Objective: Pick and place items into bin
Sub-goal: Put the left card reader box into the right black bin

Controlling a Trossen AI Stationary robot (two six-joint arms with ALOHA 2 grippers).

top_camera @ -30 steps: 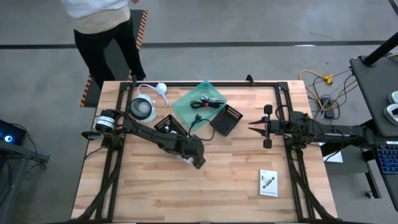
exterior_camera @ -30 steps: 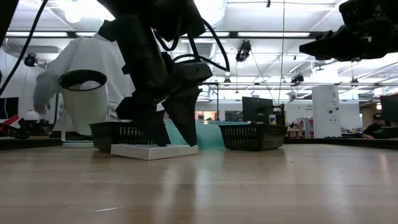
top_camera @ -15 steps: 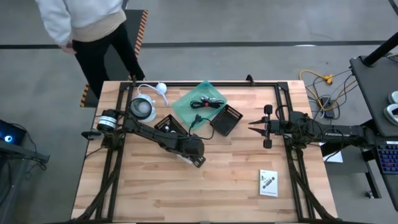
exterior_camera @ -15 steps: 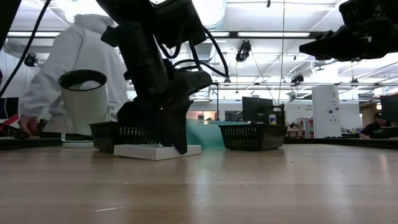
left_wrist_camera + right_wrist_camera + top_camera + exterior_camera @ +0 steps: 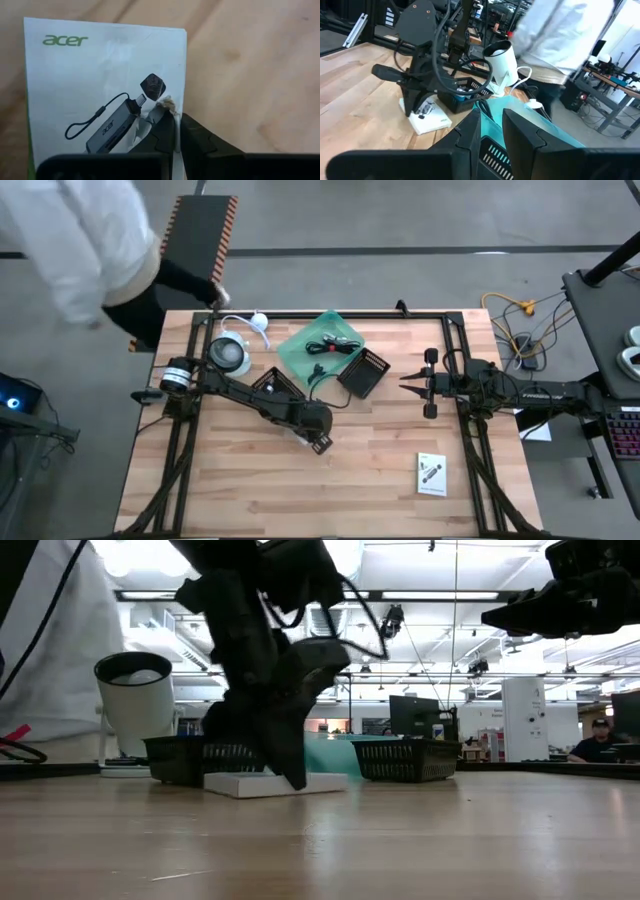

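Note:
A white printed packet (image 5: 300,436) lies flat on the table near its middle; it also shows in the left wrist view (image 5: 100,75) and the low view (image 5: 250,783). My left gripper (image 5: 320,440) is shut, pointing down at the packet's edge. A second white packet (image 5: 431,473) lies flat near the front right. The green bin (image 5: 300,350) stands at the far middle with a black cable with a red tie (image 5: 335,345) in it. My right gripper (image 5: 408,385) is open and empty, held above the table's right part. My left gripper meets the packet with its shut fingertips (image 5: 172,125) at one long edge (image 5: 183,100), beside a small torn spot. The fingers come from above, pointing down to the table. The packet lies flat on the wood. Whether the fingers pinch the edge or only push it, I cannot tell.
Two black mesh baskets (image 5: 275,383) (image 5: 362,372) stand by the bin. A white cup (image 5: 230,356) stands at the far left. A person in white (image 5: 70,240) stands beyond the table's far left corner.
My left gripper's fingers have come together at the packet's edge, and the packet has slid a little along the table toward its right edge, staying flat. The person has moved leftward beyond the far left corner.

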